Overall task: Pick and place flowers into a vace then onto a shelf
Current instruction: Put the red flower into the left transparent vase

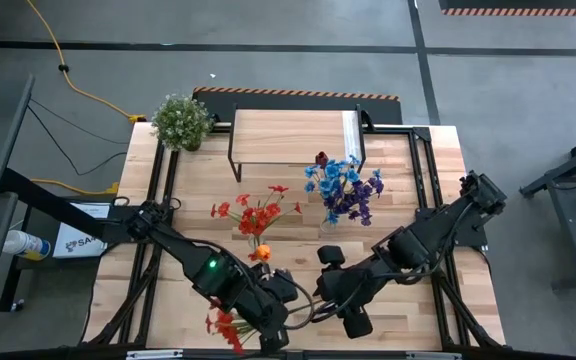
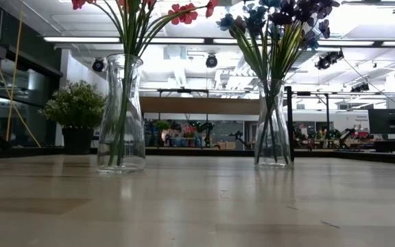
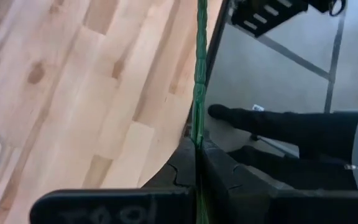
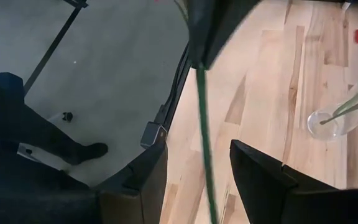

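Flowers stand in two clear glass vases on the wooden table (image 1: 423, 215), and one more red bunch (image 1: 225, 327) sits at the table's near edge. Largest of the furnishings on the table is the shelf (image 1: 290, 137), standing at the far side, its light plank top bare. Beside its left end sits a bushy potted plant (image 1: 181, 121). In front of the shelf, the blue and purple sprays (image 1: 344, 188) fill the right-hand vase (image 2: 273, 123), and red blooms with an orange tulip (image 1: 257, 217) fill the left-hand vase (image 2: 121, 113).

Both arms reach to the near edge. The left gripper (image 3: 197, 163) is pressed together on the thin green stem (image 3: 199, 74) of the red bunch, which runs straight out past its fingers. The right gripper (image 4: 197, 171) is just beside it with its fingers spread; the same stem passes through the gap between them without touching either finger (image 4: 263, 177).

A person's dark shoe (image 4: 82, 151) shows on the grey floor beyond the table edge.
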Robot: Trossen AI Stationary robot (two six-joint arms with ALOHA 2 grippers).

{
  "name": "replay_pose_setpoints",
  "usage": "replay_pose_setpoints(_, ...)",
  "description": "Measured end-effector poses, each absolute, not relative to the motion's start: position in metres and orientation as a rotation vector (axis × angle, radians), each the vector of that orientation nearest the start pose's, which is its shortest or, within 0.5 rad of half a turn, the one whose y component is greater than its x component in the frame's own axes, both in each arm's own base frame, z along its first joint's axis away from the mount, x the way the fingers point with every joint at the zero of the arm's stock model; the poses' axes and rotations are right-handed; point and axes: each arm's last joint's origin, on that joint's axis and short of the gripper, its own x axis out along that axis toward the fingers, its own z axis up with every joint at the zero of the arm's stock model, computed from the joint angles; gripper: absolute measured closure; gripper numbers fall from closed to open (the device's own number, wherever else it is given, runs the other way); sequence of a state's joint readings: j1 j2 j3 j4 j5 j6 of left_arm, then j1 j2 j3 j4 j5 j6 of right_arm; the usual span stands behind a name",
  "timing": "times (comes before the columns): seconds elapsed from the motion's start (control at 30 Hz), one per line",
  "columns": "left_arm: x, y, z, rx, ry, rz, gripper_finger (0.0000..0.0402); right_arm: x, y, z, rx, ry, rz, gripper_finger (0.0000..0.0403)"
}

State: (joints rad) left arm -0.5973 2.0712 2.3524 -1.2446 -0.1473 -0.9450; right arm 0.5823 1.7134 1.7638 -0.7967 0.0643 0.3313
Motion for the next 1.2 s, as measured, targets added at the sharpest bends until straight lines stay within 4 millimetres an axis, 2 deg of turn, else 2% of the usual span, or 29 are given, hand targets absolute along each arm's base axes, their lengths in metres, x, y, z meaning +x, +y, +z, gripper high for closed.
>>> replay_pose_setpoints(0.3,0.357,-0.226,0.383,-0.513,0.975,0.039,0.0363,0.319,0.208,0.357,0.061,0.826,0.369,0.0238)
replay_pose_setpoints(0.97,0.372,-0.228,0.371,-0.51,0.994,-0.019,0.0364,0.322,0.204,0.357,0.063,0.823,0.349,0.0238)
replay_pose_setpoints(1.2,0.372,-0.228,0.372,-0.518,0.981,-0.024,0.0364,0.325,0.204,0.349,0.048,0.866,0.333,0.0238)
